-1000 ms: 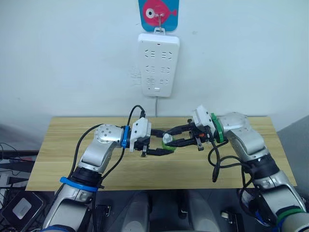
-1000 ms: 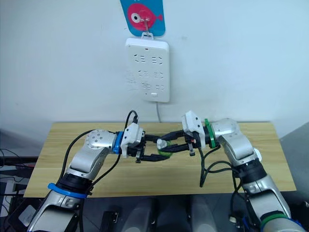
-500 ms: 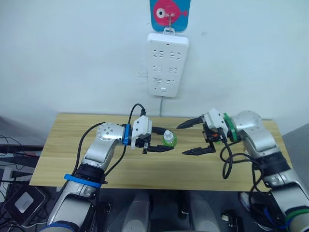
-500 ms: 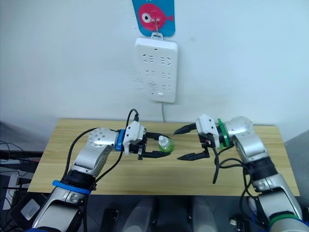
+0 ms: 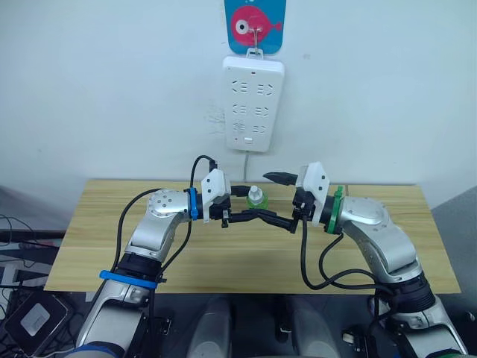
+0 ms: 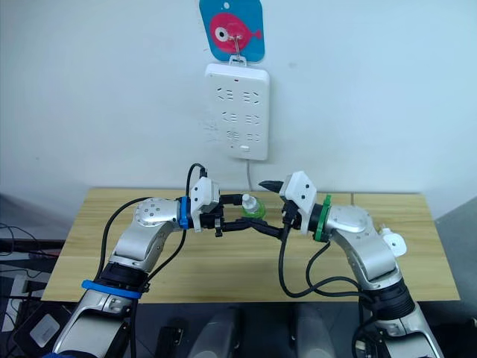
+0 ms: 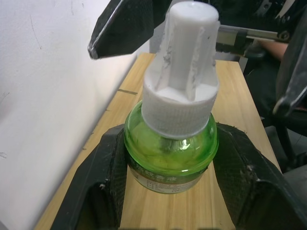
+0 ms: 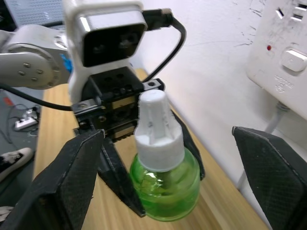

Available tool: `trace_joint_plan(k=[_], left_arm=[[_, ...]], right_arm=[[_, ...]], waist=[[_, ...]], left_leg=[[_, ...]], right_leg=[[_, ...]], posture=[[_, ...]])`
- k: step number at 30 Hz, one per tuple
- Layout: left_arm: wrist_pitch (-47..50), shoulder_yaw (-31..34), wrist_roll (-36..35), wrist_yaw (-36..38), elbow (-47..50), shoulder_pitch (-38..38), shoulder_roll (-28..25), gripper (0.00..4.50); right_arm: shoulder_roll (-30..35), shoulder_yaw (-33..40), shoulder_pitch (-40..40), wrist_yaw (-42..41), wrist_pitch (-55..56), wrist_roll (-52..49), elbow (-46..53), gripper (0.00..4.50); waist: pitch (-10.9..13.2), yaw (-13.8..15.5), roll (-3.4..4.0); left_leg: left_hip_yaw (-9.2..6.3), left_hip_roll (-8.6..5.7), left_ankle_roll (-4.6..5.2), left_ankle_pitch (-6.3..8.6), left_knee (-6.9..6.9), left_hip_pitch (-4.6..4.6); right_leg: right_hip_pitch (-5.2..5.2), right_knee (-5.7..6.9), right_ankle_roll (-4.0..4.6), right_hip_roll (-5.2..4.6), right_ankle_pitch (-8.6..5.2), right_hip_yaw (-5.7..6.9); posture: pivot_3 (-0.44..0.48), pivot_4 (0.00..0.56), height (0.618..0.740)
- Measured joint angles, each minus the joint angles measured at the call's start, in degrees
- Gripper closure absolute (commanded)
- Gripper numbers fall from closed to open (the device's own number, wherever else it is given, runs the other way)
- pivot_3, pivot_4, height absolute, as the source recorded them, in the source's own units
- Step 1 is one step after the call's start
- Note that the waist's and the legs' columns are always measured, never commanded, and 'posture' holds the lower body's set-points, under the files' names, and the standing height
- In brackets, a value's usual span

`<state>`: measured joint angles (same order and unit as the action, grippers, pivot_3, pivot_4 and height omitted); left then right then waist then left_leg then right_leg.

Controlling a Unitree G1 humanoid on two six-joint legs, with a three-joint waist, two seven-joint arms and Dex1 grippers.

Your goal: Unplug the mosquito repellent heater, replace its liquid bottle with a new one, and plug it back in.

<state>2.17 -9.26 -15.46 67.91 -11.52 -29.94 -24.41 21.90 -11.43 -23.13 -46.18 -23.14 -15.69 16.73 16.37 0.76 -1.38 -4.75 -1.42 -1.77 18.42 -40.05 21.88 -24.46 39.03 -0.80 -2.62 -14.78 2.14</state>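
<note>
The new one [image 5: 257,198], a green see-through bottle with a ribbed white screw cap, stands upright above the table, and my left gripper [image 5: 252,206] is shut on its green body [image 7: 170,158]. My right gripper [image 5: 265,196] faces it from the right, open wide. One finger [image 8: 72,187] and the other finger [image 8: 271,167] stand apart on either side of the bottle [image 8: 163,187] without touching it.
A long white power strip [image 5: 253,104] hangs on the wall above the grippers, its cord running down behind the table. A blue card with a pink fish [image 5: 255,24] hangs above it. The wooden table [image 5: 104,246] lies under both arms.
My right gripper opened, drew back to the right, then returned to the bottle with its jaws wide. The left gripper kept its hold and moved the bottle slightly. The camera shifted too.
</note>
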Motion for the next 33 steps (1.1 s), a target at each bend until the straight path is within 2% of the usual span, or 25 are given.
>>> trace_joint_plan(k=[8, 14, 17, 20, 26, 30, 33], left_arm=[[0.0, 0.0, 0.0, 0.2, -0.9, -1.0, 0.4, 2.27], [0.0, 0.0, 0.0, 0.2, -0.8, -0.9, 0.4, 2.27], [0.0, 0.0, -0.2, 0.7, 0.1, -0.1, 0.3, 2.27], [0.2, -0.5, -0.7, 2.9, 2.2, 1.1, -0.4, 2.27], [0.9, -2.6, -1.8, 9.3, 5.4, 2.1, -3.0, 2.27], [1.0, -2.6, -1.6, 10.4, 5.4, 2.0, -3.6, 2.27], [0.9, -2.6, -1.7, 10.5, 5.4, 1.8, -3.7, 2.27]], right_arm=[[-0.2, -1.1, 0.0, 0.8, 0.1, 0.4, 0.0, 3.47], [-0.3, -0.7, -0.1, -0.1, 0.1, -0.6, -0.5, 3.46], [1.0, -0.7, -1.2, -3.5, 0.6, -1.4, -1.9, 3.46], [2.9, -1.2, -4.5, -12.2, 3.5, -2.9, -6.2, 3.46], [2.1, -4.4, -15.7, -35.3, 14.1, -3.8, -24.3, 3.46], [0.2, -5.6, -20.6, -41.4, 19.1, -3.3, -32.6, 3.46], [0.5, -5.5, -21.5, -42.0, 19.7, -3.4, -33.6, 2.45]], waist=[[0.0, -0.4, -0.01], [0.0, -0.5, -0.01], [0.0, -0.6, -0.01], [0.0, -0.7, -0.01], [0.0, -0.9, -0.01], [0.0, -0.7, -0.01], [0.0, -0.4, -0.01]], left_leg=[[0.0, 0.01, 0.0, 0.0, 0.01, -0.01], [-0.01, 0.01, 0.01, 0.0, 0.0, -0.01], [0.0, 0.01, 0.01, 0.0, 0.0, -0.01], [-0.01, 0.02, 0.02, 0.0, 0.0, -0.04], [0.01, 0.12, 0.02, 0.0, 0.04, -0.18], [-0.03, 0.09, 0.02, 0.0, 0.02, -0.13], [-0.08, 0.05, 0.01, 0.0, 0.03, -0.11]], right_leg=[[0.0, 0.03, 0.0, 0.0, 0.0, 0.02], [0.0, 0.04, 0.0, 0.01, 0.0, 0.03], [0.01, 0.03, 0.0, 0.01, 0.0, 0.02], [0.05, 0.02, 0.0, 0.01, 0.0, 0.03], [0.13, 0.03, 0.0, 0.04, 0.0, 0.13], [0.11, 0.0, 0.0, 0.0, 0.0, 0.14], [0.11, -0.02, 0.0, -0.05, 0.0, 0.18]], posture=[[0.065, 0.226, 0.74], [0.078, 0.239, 0.74], [0.083, 0.246, 0.74], [0.092, 0.247, 0.74], [0.126, 0.238, 0.74], [0.128, 0.24, 0.74], [0.119, 0.241, 0.74]])
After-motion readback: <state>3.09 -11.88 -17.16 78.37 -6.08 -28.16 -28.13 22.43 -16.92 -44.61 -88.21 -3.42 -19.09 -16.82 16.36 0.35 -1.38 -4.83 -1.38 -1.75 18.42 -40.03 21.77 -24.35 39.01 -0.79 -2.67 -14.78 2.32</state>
